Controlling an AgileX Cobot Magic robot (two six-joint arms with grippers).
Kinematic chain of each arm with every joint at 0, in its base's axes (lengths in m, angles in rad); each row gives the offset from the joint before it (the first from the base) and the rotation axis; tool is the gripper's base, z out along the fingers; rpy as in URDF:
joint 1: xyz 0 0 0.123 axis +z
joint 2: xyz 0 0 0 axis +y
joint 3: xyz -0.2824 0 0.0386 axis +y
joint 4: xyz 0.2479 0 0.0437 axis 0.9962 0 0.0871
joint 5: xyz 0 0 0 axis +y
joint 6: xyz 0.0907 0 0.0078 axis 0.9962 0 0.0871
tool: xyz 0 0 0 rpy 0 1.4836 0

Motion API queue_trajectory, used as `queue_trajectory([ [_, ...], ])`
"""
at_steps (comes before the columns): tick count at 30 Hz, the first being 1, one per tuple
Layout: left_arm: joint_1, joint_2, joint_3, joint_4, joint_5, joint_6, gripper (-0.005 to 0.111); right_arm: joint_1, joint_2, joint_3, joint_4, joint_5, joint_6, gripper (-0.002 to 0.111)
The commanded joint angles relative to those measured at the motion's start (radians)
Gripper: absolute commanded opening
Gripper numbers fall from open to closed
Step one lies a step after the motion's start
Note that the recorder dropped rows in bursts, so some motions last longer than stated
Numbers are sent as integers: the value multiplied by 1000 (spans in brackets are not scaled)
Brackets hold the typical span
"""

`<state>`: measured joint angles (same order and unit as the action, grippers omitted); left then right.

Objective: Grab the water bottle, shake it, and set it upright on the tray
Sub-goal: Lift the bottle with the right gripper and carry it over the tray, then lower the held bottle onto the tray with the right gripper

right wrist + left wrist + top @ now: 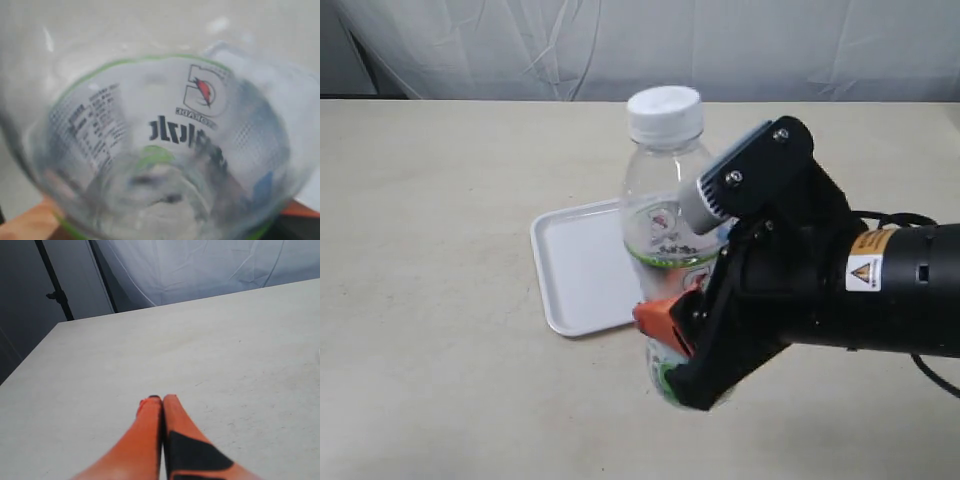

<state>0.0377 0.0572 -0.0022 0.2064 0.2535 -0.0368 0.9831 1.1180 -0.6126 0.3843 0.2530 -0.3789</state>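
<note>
My right gripper (672, 350) is shut on the water bottle (665, 200) and holds it upright in the air, close to the exterior camera. Its white cap is on top, its label below, and the orange fingers (660, 318) clamp its lower half. In the right wrist view the water bottle (160, 145) fills the picture, blurred, with the label's dark characters showing through the clear wall. The white tray (582, 268) lies flat on the table behind the bottle, partly hidden by it. In the left wrist view my left gripper (162, 400) hangs shut over bare table, holding nothing.
The beige table (430, 250) runs back to a white cloth backdrop (650, 45). The black right arm (860, 290) covers the lower right of the exterior view. A dark stand (55, 287) rises beyond the table's far corner in the left wrist view.
</note>
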Motion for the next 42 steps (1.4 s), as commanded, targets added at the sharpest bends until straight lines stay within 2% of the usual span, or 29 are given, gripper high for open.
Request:
queue_trajectory([
  [1, 1, -4, 2, -4, -10, -8, 0, -130, -26, 2, -233, -200, 456, -1],
  [3, 1, -4, 2, -4, -10, -8, 0, -116, -26, -15, -229, -190, 559, -1],
  [5, 1, -4, 2, -4, -10, -8, 0, -47, -31, -45, -288, -101, 461, -1],
  [7, 1, -4, 2, -4, -10, -8, 0, 13, -39, -64, -433, 16, 286, -1],
  [8, 1, -4, 2, -4, -10, -8, 0, 12, -43, -68, -525, 44, 344, -1],
  [10, 1, -4, 2, -4, -10, -8, 0, -63, -46, -68, -747, 27, 685, -1],
  [12, 1, -4, 2, -4, -10, -8, 0, -139, -32, -68, -973, 6, 1143, -1],
  [13, 1, -4, 2, -4, -10, -8, 0, -146, -26, -68, -1032, -4, 1268, -1],
  [14, 1, -4, 2, -4, -10, -8, 0, -131, -19, -66, -1044, -26, 1307, -1],
  [15, 1, -4, 2, -4, -10, -8, 0, -94, -19, -59, -1038, -61, 1267, -1],
  [18, 1, -4, 2, -4, -10, -8, 0, 41, -26, -54, -1068, -59, 966, -1],
  [19, 1, -4, 2, -4, -10, -8, 0, 62, -26, -56, -1090, -11, 949, -1],
  [20, 1, -4, 2, -4, -10, -8, 0, 58, -26, -62, -1143, 52, 1013, -1],
  [23, 1, -4, 2, -4, -12, -8, 0, 13, -36, -89, -1314, 181, 1392, -1],
  [24, 1, -4, 2, -4, -12, -8, 0, 16, -55, -99, -1329, 174, 1426, -1],
  [29, 1, -4, 2, -4, -12, -8, 0, 62, -171, -108, -1325, -98, 1414, -1],
  [35, 1, -4, 2, -4, -12, -8, 0, 65, -105, -6, -1261, 46, 1414, -1],
  [39, 1, -4, 2, -4, -12, -8, 0, 79, -34, 81, -1220, -7, 1414, -1],
  [42, 1, -4, 2, -4, -12, -8, 0, 110, -84, 35, -1224, -59, 1414, -1],
])
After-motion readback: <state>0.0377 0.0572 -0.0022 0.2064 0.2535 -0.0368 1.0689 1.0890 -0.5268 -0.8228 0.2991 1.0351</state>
